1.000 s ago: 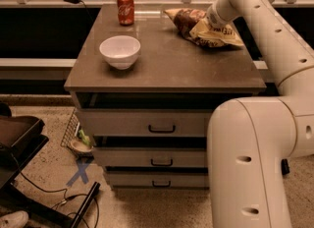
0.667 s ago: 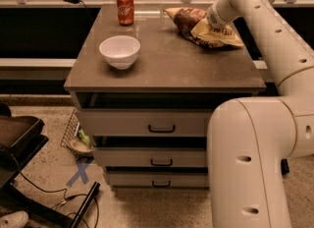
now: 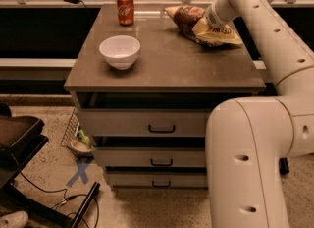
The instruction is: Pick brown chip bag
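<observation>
Grey-brown cabinet top point(image 3: 186, 62), viewed from the front and above. The brown chip bag point(image 3: 187, 18) lies at the far right corner of this surface, its dark glossy end pointing left and its cream-tan panel point(image 3: 223, 36) turned toward the right edge. My gripper point(image 3: 212, 19) sits low on the bag, at the seam between the brown part and the panel. My wrist covers it, so I cannot tell whether it is wide, narrow or clamped on the foil. My arm point(image 3: 262, 23) descends to it from the upper right.

Compared with the view one second ago, the bag occupies the same corner in the same pose, and my gripper rests at the same spot on it. No lift is visible.

A red soda can point(image 3: 125, 8) stands upright at the far edge, well left of the bag. A white bowl point(image 3: 119, 51) sits nearer the front left, apart from both. Below the top are three drawers point(image 3: 162, 124), and a blue X point(image 3: 79, 173) marks the floor point(image 3: 44, 168) to the left.
</observation>
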You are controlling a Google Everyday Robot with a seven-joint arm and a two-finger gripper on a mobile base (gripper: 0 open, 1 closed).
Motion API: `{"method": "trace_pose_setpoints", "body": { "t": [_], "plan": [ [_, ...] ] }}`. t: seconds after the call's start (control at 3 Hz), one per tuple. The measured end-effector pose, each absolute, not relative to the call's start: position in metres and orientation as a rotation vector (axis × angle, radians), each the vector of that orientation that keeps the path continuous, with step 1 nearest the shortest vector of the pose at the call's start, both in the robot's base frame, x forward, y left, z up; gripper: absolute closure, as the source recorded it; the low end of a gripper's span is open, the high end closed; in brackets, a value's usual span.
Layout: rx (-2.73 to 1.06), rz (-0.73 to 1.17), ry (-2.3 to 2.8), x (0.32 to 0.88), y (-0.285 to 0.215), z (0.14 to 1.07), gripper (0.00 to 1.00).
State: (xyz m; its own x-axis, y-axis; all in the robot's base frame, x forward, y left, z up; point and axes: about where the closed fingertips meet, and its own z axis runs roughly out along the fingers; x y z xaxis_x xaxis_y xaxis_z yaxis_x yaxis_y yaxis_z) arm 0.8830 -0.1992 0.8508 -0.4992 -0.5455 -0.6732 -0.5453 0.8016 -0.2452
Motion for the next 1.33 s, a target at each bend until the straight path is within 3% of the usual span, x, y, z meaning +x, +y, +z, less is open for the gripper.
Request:
{"method": "trace_pose_setpoints", "body": {
  "t": [1.33],
  "plan": [
    [-0.801, 0.0, 2.201, 0.8828, -0.1992, 0.8515, 1.0]
  ]
}}
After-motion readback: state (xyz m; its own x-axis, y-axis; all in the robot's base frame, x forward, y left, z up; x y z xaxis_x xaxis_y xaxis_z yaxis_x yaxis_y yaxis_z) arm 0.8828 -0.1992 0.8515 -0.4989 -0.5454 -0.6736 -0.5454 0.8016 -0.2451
